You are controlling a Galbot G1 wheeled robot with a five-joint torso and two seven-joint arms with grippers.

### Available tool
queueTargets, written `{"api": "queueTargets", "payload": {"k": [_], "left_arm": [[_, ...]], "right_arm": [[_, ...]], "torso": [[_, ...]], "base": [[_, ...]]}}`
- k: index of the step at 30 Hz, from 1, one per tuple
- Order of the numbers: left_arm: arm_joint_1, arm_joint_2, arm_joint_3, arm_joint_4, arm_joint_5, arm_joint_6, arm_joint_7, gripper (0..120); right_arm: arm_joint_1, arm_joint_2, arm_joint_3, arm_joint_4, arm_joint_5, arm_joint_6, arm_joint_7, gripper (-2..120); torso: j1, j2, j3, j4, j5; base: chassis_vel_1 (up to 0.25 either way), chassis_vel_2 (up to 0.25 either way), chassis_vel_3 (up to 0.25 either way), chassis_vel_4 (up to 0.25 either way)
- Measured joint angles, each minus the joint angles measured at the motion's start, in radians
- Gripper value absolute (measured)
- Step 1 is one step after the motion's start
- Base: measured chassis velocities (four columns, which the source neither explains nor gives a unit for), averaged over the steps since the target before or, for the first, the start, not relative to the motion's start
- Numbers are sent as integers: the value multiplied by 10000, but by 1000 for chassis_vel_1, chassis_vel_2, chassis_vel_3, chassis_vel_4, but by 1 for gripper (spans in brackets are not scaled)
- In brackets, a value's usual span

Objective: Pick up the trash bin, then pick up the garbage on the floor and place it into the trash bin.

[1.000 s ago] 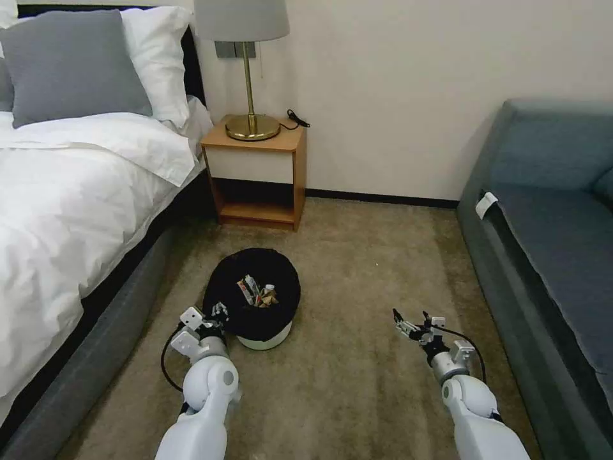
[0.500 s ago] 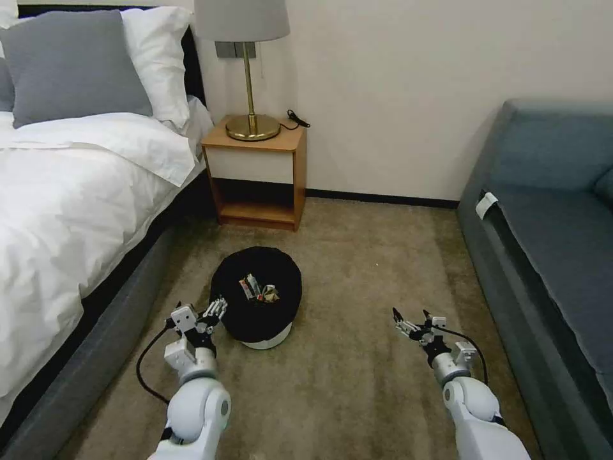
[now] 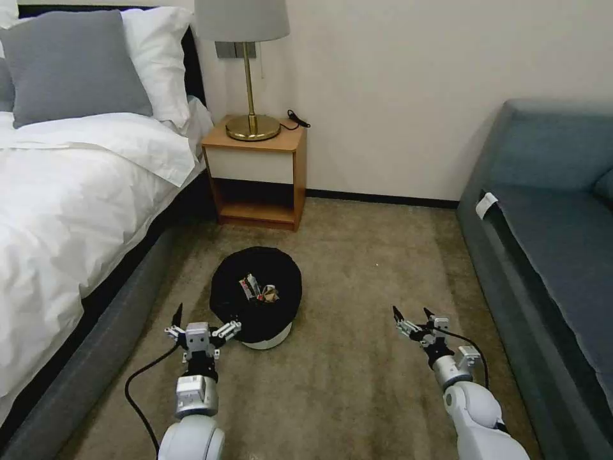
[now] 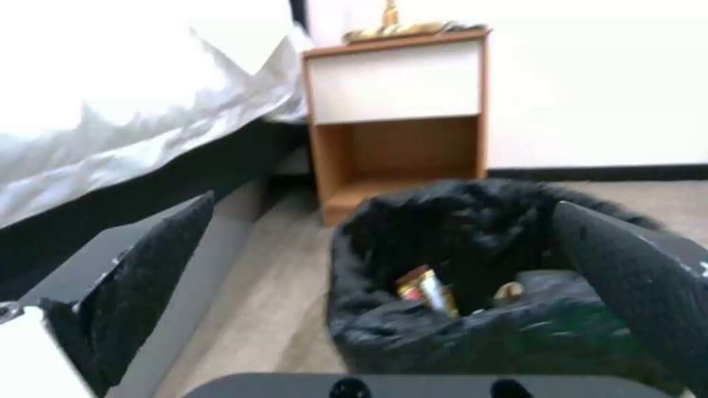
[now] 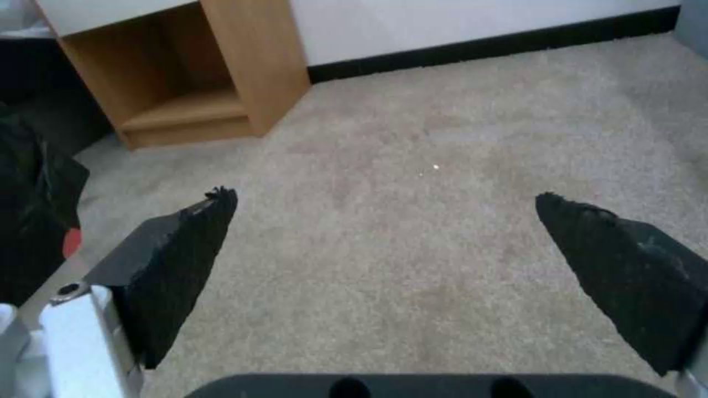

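bedroom | bed (image 3: 70,211) | nightstand (image 3: 258,172) | lamp (image 3: 246,70) | sofa (image 3: 549,243)

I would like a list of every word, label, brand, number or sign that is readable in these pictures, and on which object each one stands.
No text can be read in any view.
Garbage inside the trash bin: the wrappers carry print, but it is too small and blurred to read.
White tag on the sofa: no legible writing.
Wall plate behind the lamp: no marking visible.
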Motion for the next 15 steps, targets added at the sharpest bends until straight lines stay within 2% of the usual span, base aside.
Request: {"api": "queueTargets", "payload": {"k": [7,15], "left_arm": [[174,5,186,-33,9,-608,560,101],[304,-57,347,-36,148,-744,769,100]], "right_arm": [[2,50,-52,-19,35,157,25,100],[61,110,-67,-111,176,400,35,100]], "torso": [[0,0,0,0,0],[0,0,0,0,0]], "base": [[0,0,0,0],[0,0,0,0]]}}
